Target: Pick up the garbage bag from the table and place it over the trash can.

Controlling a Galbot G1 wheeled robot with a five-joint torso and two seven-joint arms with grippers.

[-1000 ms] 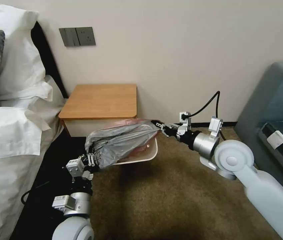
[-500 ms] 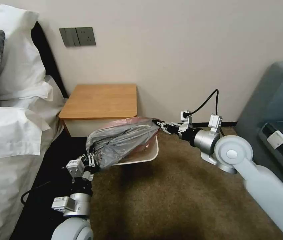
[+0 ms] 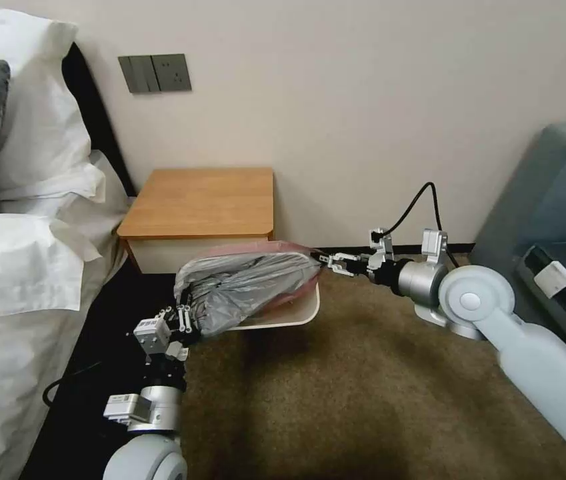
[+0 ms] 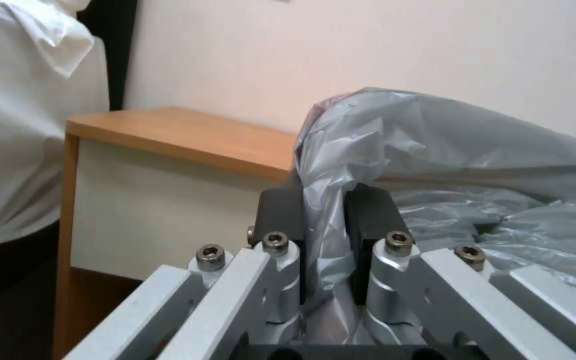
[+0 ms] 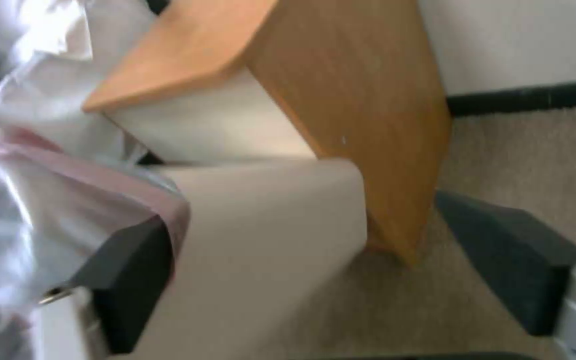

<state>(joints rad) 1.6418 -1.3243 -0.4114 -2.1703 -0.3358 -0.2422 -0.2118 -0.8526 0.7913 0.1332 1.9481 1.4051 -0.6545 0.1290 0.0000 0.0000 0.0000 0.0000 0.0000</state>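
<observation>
Garbage bag (image 3: 249, 287) ×1 over trash can (image 3: 299, 313) ×1 | left hand (image 3: 183, 319) clamps bag | right hand (image 3: 326, 261) spread wide

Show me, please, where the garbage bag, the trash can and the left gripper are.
garbage bag (image 3: 249, 287): head view, crinkled grey middle.
trash can (image 3: 306, 312): head view, right rim.
left gripper (image 4: 325, 220): left wrist view, between fingertips clamping the bag.

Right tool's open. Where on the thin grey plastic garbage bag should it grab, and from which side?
Take the thin grey plastic garbage bag by its pinkish rim at the right end, coming level from the robot's right. The left tool clamps the opposite end, so that band stands raised above the cream plastic trash can, beside the open right tool.
</observation>
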